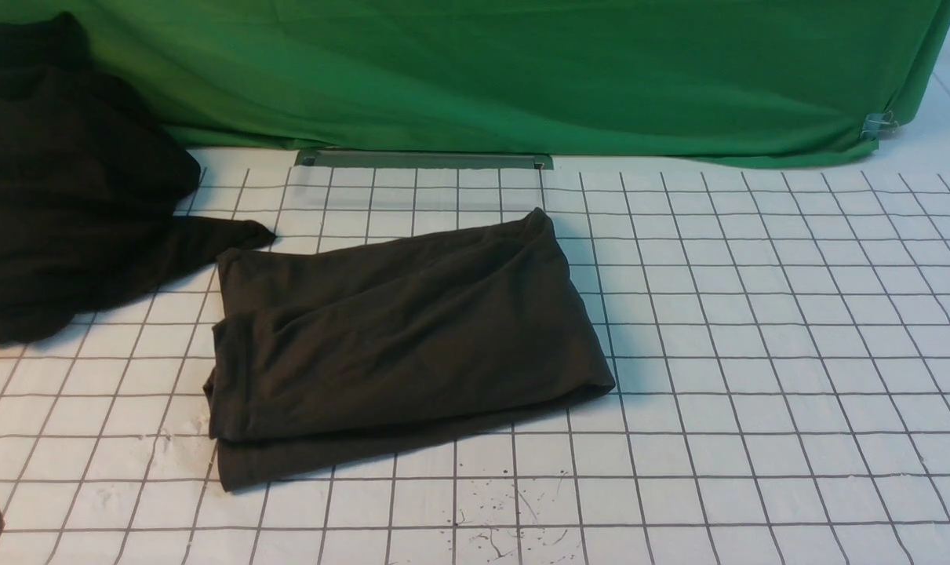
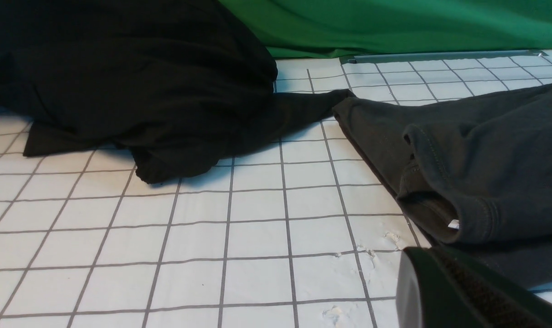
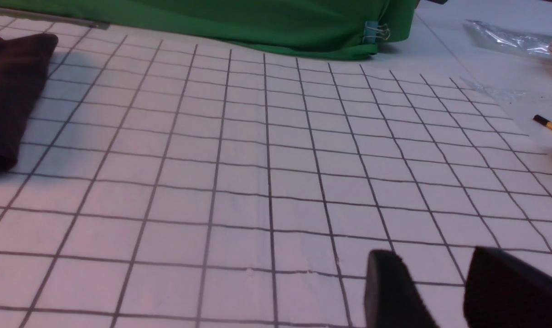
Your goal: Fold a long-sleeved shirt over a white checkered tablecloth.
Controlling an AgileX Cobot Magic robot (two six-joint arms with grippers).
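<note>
The long-sleeved shirt (image 1: 404,337) lies folded into a dark brown rectangle in the middle of the white checkered tablecloth (image 1: 757,353). No print shows. In the left wrist view its hemmed folds (image 2: 485,150) lie close beside my left gripper (image 2: 433,255), which is shut with nothing between its fingers and stays off the cloth. My right gripper (image 3: 433,253) hovers over bare tablecloth (image 3: 257,159), open and empty, with the shirt's end (image 3: 7,91) well off to one side. It does not appear in the front view.
Another black garment heap (image 1: 67,180) lies at the back left, one tip nearly reaching the shirt. The green backdrop (image 1: 522,71) hangs behind, with a metal strip (image 1: 424,159) at its foot and a binder clip (image 1: 879,123). A pencil-like stick (image 3: 547,124) and a plastic bag (image 3: 508,36) lie beyond the tablecloth.
</note>
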